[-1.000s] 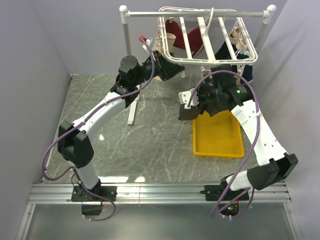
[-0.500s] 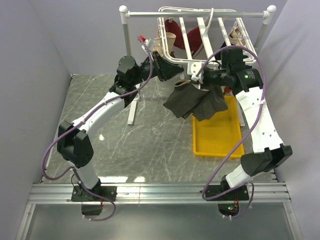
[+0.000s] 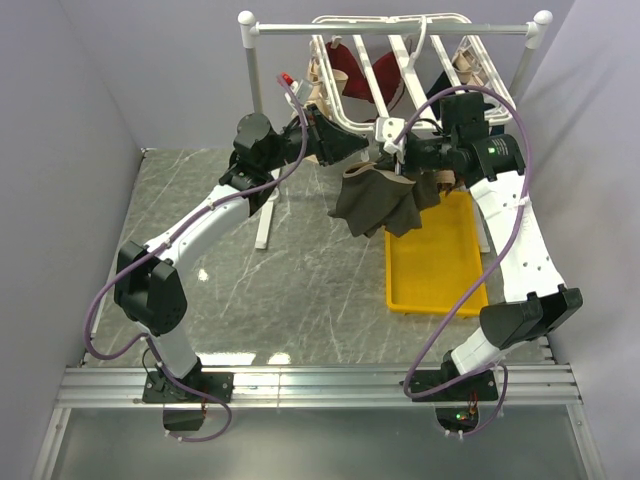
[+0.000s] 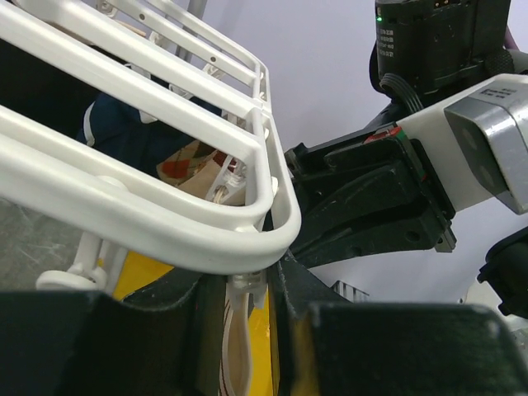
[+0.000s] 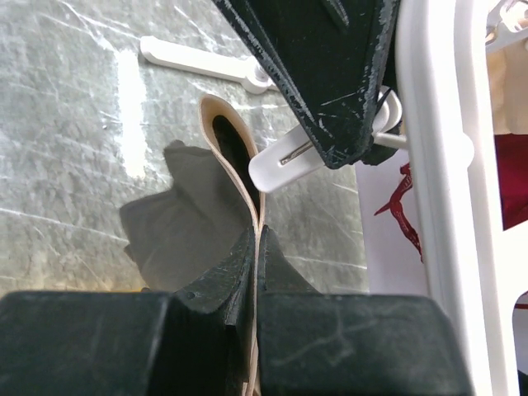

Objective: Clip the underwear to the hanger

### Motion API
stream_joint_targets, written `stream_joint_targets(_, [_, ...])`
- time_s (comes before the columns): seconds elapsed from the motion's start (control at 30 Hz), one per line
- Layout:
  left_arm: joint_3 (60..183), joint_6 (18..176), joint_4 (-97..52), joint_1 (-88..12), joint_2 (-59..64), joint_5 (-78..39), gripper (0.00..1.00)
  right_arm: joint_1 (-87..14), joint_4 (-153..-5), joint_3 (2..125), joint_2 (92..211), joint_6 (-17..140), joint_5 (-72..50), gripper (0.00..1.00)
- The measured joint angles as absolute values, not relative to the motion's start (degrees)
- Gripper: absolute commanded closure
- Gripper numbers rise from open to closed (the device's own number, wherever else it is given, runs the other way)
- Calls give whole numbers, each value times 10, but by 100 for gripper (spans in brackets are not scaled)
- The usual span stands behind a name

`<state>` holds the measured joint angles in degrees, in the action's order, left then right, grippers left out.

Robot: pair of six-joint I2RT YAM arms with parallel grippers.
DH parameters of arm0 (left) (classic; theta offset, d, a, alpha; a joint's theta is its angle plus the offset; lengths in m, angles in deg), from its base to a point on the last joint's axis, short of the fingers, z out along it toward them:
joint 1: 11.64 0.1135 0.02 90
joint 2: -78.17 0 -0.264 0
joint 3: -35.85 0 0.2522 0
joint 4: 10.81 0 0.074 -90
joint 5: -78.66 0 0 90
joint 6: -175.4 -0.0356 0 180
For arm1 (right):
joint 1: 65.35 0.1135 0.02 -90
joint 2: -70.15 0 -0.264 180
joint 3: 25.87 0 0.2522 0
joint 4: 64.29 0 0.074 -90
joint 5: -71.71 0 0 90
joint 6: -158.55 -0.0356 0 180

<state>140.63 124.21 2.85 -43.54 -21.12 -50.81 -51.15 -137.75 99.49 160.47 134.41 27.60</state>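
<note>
Raised underwear (image 3: 380, 203) nears hanger (image 3: 352, 110) — outside yellow tray (image 3: 430, 285).

Underwear (image 5: 177, 223) band's end, out of sight between right jaws.

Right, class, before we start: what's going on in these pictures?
Two robot arms are clipping underwear to a hanger. The right claw is shut on the beige band and holds the garment in the air beside the hanger's near corner. The left claw pinches a clip hanging under that corner. The band is right by the clip, but doesn't look caught in it yet.
</note>
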Motion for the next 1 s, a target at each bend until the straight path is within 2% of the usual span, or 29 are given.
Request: stream_joint_targets(1.0, [1406, 1223, 39, -435, -223, -511, 100, -495, -1382, 1008, 1606, 1373, 283, 100])
